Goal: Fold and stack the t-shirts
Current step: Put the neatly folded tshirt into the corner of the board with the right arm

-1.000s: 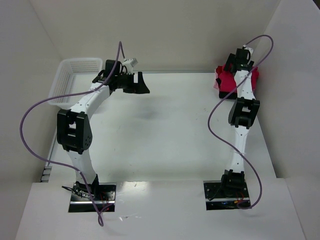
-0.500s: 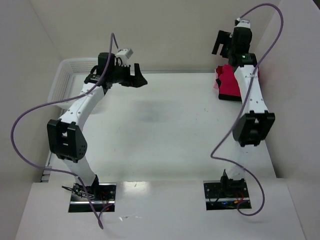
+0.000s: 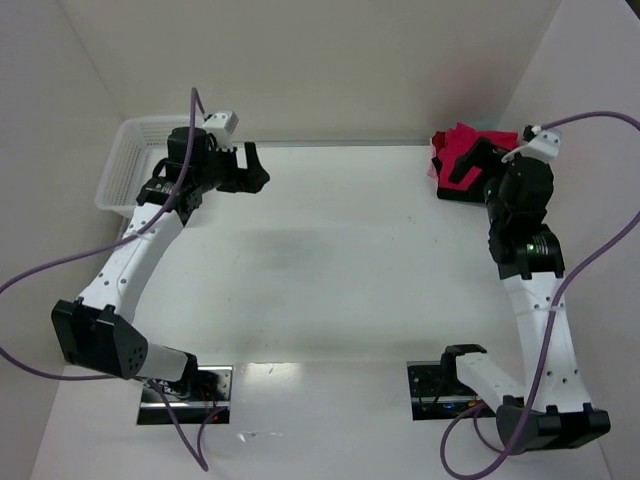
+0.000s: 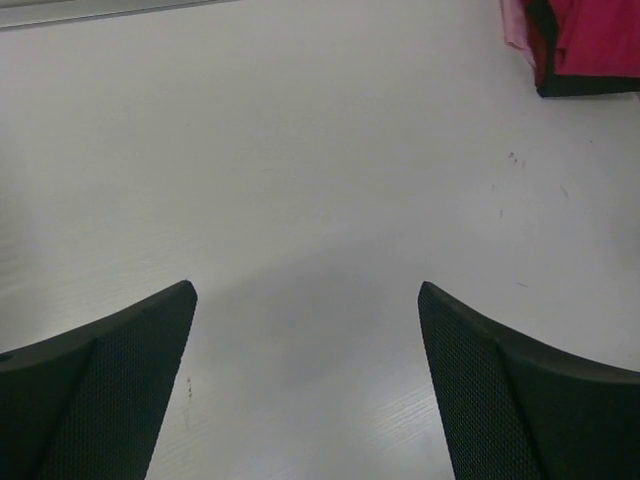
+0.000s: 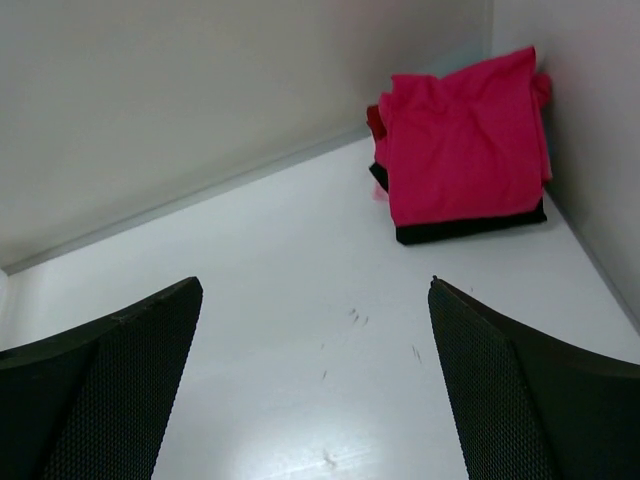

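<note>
The crimson-red t-shirt lies folded on top of the folded black t-shirt in the table's far right corner. The right wrist view shows the red one covering the black one, of which only an edge sticks out. My right gripper hovers open on the near side of the stack, its jaws empty over bare table. My left gripper is open and empty at the far left. Its wrist view catches the stack's red cloth at the top right.
A white mesh basket stands at the table's far left corner, just behind my left arm. White walls close in the table at the back and on both sides. Purple cables loop from both arms.
My right arm has swung back from above the stack, its elbow now low and near. My left gripper has drawn left toward the basket. Both grippers stayed open.
</note>
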